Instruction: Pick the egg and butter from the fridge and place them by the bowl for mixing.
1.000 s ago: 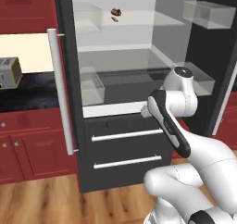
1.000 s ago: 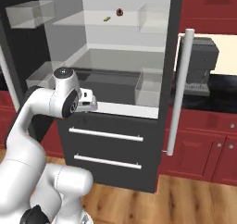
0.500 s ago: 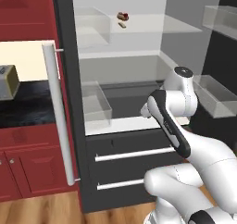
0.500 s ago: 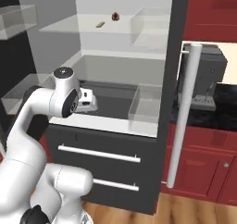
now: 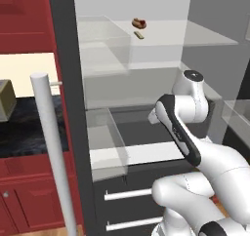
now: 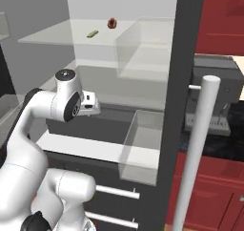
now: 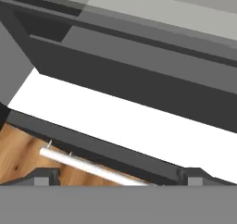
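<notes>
Apparently the fridge (image 5: pixel 68 84) stood open so the arm could reach its shelves, and the gripper (image 6: pixel 90 106) hung low in front of the lower compartment, empty, its jaws spread fully apart with the two dark fingertips (image 7: pixel 44 177) wide at the bottom of the hand view. That camera looked down on the pale lower ledge and a drawer handle (image 7: pixel 88 166) above the wood floor, so the hand seemed aimed well below anything it was meant to fetch. One butter (image 5: pixel 139 34) stick lay on the upper glass shelf (image 6: pixel 57 39), around its middle, with one brown-red lumpy item (image 5: pixel 138 22) just behind it; in the right base view the same pair appeared as the butter (image 6: pixel 92 33) and the lump (image 6: pixel 112 22), near each other but apart. The butter probably sat there simply as stored food, flat and free to grasp from the front. No egg or bowl could be picked out. Two clear bins (image 6: pixel 143 146) sat at the shelves' door-side edges, and one long grey door handle (image 5: pixel 53 152) rose in the foreground. Judging by this, nothing had been picked, and the arm would need to rise toward the upper shelf.
</notes>
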Tool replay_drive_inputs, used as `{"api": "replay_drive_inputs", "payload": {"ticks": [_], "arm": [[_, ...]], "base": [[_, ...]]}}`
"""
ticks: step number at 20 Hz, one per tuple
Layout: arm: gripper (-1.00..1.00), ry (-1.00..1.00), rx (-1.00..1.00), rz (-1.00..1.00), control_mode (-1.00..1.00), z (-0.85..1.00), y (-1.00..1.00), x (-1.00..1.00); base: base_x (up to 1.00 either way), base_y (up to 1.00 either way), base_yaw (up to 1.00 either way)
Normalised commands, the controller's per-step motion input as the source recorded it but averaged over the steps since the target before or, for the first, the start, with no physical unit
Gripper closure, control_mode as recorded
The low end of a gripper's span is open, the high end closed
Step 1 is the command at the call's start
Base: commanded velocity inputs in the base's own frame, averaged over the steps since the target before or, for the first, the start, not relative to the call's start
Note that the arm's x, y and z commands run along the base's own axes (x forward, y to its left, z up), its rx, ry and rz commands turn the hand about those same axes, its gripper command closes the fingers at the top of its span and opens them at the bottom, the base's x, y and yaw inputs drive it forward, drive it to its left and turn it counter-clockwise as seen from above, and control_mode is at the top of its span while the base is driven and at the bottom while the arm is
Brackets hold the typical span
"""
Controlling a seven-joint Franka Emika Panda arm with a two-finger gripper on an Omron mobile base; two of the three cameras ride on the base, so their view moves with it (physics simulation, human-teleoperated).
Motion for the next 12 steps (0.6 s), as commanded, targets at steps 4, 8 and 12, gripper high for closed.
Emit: {"api": "replay_drive_inputs", "payload": {"ticks": [4,8,12], "arm": [[-1.00,0.00,0.00,0.00,1.00,0.00,0.00,0.00],[-1.00,0.00,0.00,0.00,1.00,0.00,0.00,0.00],[-1.00,0.00,0.00,0.00,1.00,0.00,0.00,0.00]], "base": [[0.56,-0.18,0.02],[0.20,-0.08,0.00],[0.00,0.00,0.00]]}}
